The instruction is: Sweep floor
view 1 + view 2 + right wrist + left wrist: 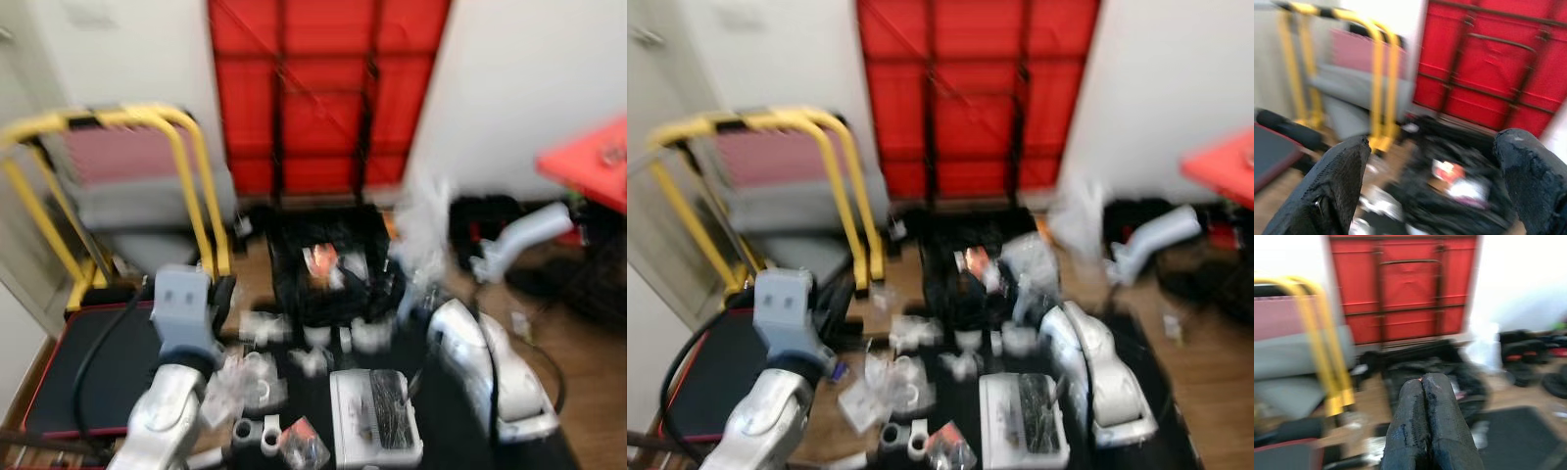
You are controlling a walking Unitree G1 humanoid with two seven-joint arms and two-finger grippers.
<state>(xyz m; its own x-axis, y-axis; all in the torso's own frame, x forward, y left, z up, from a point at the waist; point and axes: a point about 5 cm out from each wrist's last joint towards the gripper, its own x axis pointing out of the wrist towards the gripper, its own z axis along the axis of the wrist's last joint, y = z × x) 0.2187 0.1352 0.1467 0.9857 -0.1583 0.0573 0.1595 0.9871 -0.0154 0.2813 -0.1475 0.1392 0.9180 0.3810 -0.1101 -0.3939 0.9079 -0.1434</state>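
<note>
Floor (578, 392) of brown wood lies strewn with crumpled plastic litter (257, 377).

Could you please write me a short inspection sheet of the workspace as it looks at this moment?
Surface: wooden floor, partly covered by a dark mat.
Job's things: no broom or dustpan seen.
Clutter: white packets and scraps scattered on the mat; an open black bag with contents; a white appliance in the foreground. Images are blurred, so details are uncertain.
Grippers: left gripper shut and empty; right gripper open and empty, both raised above the litter.
Cables: a black cable looping by the left arm.
Surroundings: red panel on the white wall, yellow-framed trolley, red table corner.
</note>
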